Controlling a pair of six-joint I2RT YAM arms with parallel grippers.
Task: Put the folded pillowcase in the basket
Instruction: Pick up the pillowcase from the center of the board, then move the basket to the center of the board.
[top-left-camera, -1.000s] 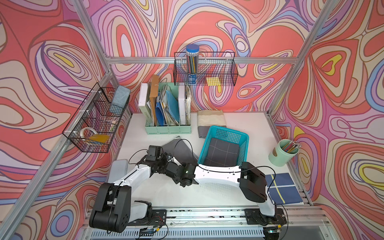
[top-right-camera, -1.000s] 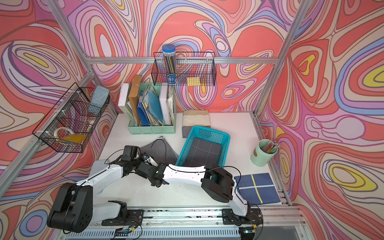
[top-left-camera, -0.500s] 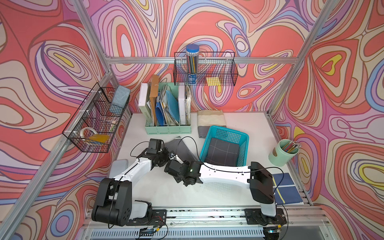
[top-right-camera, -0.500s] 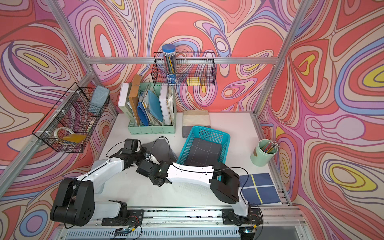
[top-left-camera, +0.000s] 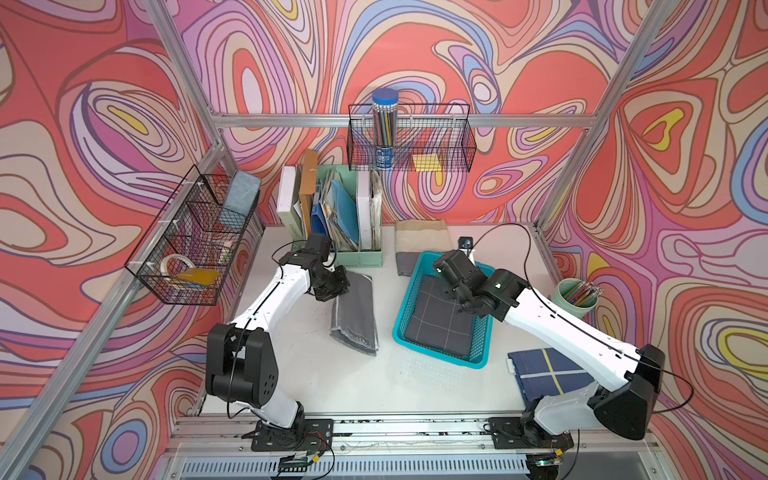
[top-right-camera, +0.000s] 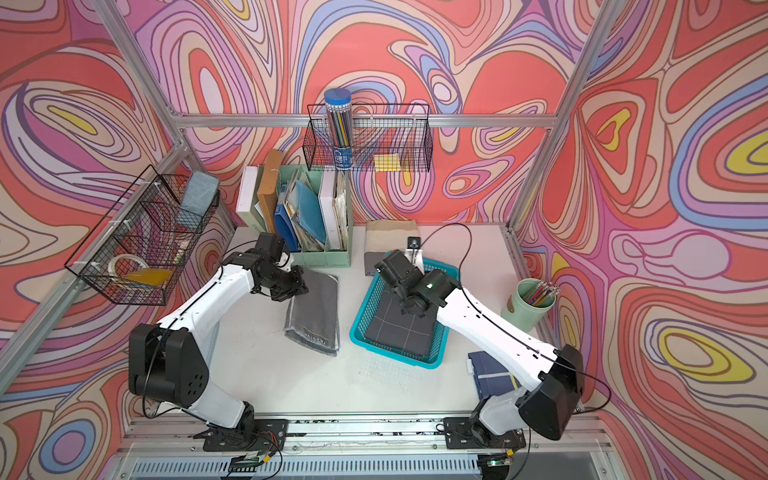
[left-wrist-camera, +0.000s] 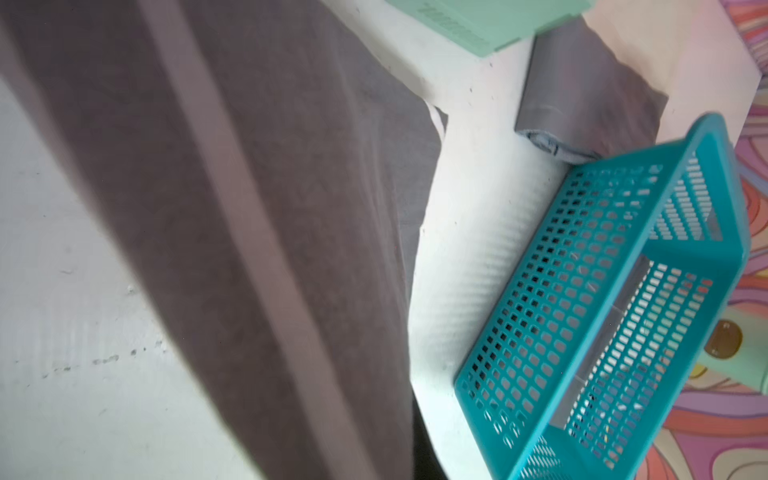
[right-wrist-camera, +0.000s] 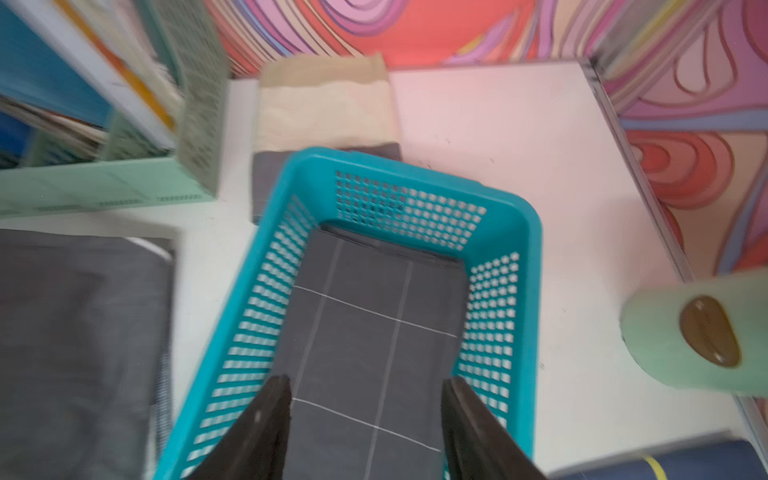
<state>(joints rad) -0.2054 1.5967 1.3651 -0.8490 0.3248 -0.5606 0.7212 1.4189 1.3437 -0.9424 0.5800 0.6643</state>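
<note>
Left gripper (top-left-camera: 332, 291) clamped on grey folded pillowcase (top-left-camera: 355, 316) at its corner. Right gripper (right-wrist-camera: 366, 384) part open, empty, above dark checked cloth (top-left-camera: 436, 320) in turquoise perforated basket (top-left-camera: 406, 297).

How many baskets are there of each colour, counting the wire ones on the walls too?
Black wire baskets: 2
Turquoise basket: 1
Total: 3
</note>
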